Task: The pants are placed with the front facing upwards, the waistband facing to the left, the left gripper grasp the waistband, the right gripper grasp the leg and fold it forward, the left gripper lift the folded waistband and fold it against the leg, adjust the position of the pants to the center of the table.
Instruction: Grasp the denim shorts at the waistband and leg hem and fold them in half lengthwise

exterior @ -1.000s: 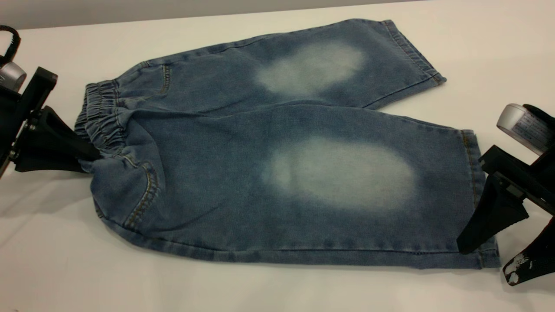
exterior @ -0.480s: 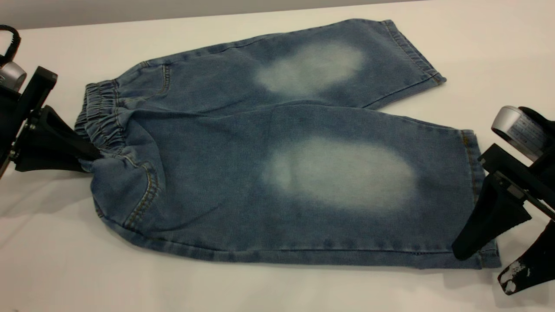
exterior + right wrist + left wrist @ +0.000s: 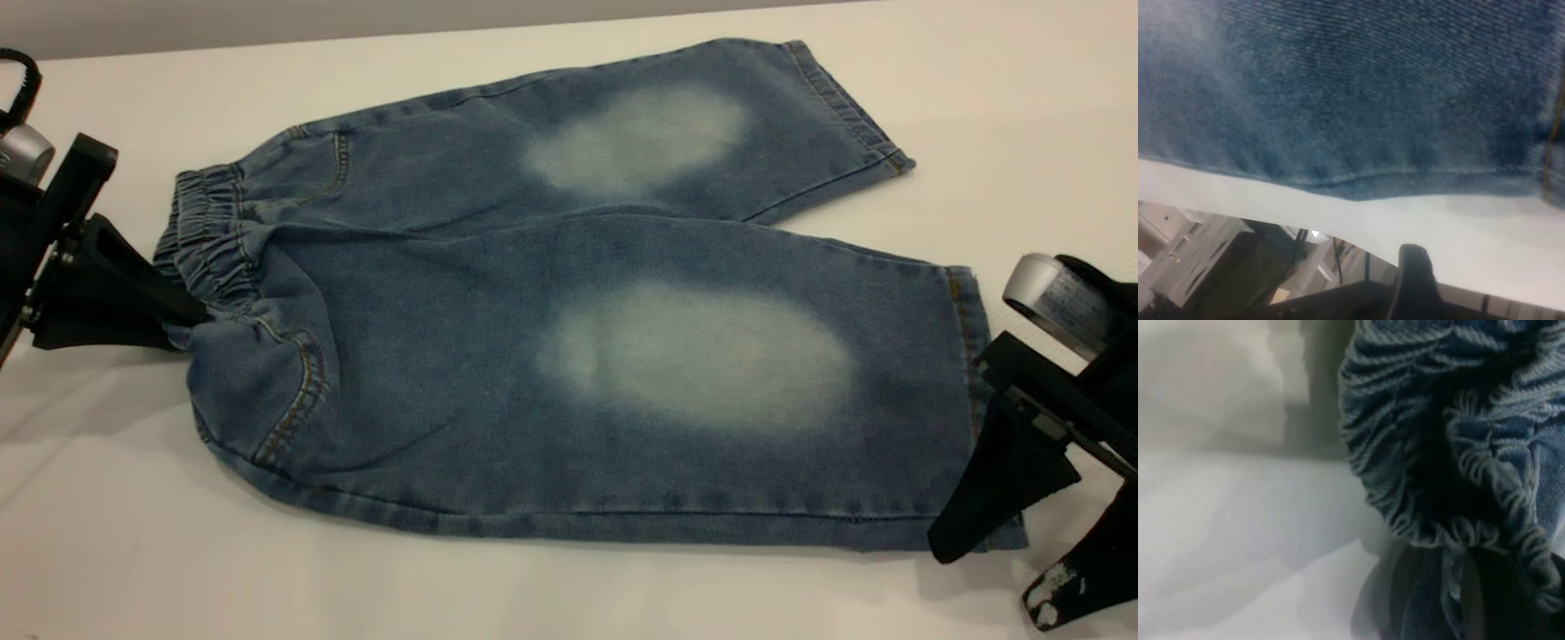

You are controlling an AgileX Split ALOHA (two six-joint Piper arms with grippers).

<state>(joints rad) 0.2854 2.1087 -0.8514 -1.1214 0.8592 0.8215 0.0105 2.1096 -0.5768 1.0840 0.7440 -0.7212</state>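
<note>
On the white desk (image 3: 569, 596) the pants (image 3: 533, 356) lie flat, front side up, with the elastic waistband (image 3: 209, 244) toward the left and both legs running to the right. Each leg carries a pale faded oval. The far leg (image 3: 640, 142) angles away toward the back of the desk; the near leg (image 3: 711, 382) lies closer to the camera, its stitched hem at the right.

At the left edge the left pincer (image 3: 182, 311) is pressed together on the bunched waistband, pinching the gathered denim between its black wedge fingers. Its wrist view shows the ruffled elastic (image 3: 1445, 473) close up, with the desk beside it.

At the right the right pincer (image 3: 1000, 569) sits at the near leg's hem corner, spread wide: one black finger (image 3: 996, 489) lies over the denim edge, the other, its tip scuffed white (image 3: 1053, 591), sits apart on the bare desk beyond the hem. It grips nothing.
</note>
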